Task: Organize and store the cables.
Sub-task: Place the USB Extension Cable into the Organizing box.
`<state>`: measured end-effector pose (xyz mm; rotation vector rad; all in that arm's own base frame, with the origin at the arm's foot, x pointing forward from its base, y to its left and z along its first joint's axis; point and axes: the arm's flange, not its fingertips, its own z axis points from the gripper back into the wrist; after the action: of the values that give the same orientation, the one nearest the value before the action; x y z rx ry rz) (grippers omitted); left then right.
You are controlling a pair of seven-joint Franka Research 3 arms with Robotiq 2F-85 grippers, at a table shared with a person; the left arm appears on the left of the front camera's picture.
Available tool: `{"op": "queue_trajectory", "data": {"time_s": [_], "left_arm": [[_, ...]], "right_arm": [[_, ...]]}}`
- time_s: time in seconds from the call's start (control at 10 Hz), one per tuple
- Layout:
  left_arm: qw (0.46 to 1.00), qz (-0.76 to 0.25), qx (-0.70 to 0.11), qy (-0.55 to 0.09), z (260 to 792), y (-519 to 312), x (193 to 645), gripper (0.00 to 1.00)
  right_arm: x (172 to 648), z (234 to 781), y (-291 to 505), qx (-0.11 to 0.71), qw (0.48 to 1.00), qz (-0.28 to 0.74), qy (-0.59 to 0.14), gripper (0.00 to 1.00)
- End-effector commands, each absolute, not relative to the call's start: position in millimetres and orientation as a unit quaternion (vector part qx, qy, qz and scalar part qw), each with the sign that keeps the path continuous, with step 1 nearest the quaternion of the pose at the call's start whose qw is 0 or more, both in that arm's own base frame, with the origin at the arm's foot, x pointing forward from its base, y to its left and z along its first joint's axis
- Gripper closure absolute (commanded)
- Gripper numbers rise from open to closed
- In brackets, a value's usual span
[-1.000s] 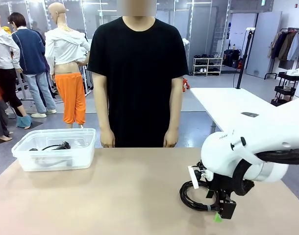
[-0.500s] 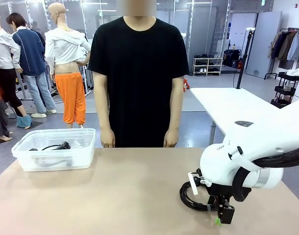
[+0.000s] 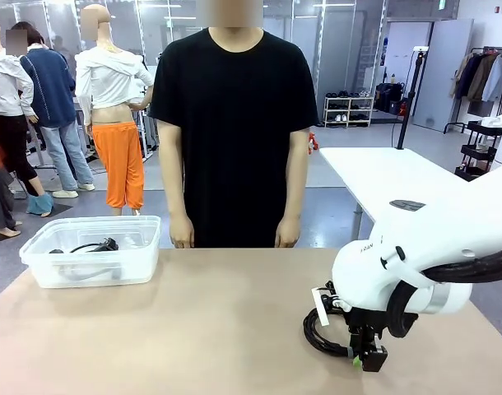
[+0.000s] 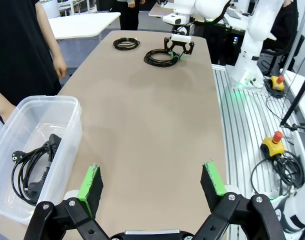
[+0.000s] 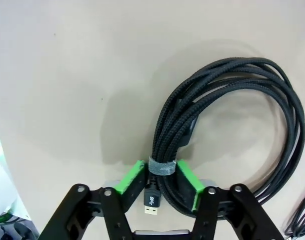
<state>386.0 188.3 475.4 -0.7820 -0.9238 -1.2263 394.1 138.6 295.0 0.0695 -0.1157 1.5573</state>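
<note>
At the lower left of the left wrist view, a clear plastic bin [image 4: 70, 140] holds one coiled black power cable [image 4: 27, 170]. The left tool [image 4: 151, 181] hangs spread wide over the worktop [image 4: 157, 115], holding nothing. Low in the right wrist view, the right tool [image 5: 160, 182] is clamped on a coiled braided USB cable [image 5: 177, 117] at its strap. A loose coil [image 4: 126, 44] lies lower right.

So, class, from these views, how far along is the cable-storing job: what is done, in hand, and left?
Done: one cable lies in the clear bin. In hand: the right end effector is shut on a braided cable coil lying on the table. Left: carrying that coil to the bin, then a second coil on the table. The left end effector is open, holding nothing.
</note>
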Motion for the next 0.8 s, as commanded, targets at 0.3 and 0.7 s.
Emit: {"op": "queue_trajectory", "data": {"time_s": [0.3, 0.7], "left_arm": [[0.646, -0.542, -0.348, -0.411, 477, 189, 383, 0.00], [0.646, -0.542, -0.348, -0.411, 477, 189, 383, 0.00]], "right_arm": [[401, 337, 160, 0.077, 0.732, 0.675, -0.051, 1.00], [402, 396, 179, 0.068, 0.715, 0.693, -0.062, 1.00]]}}
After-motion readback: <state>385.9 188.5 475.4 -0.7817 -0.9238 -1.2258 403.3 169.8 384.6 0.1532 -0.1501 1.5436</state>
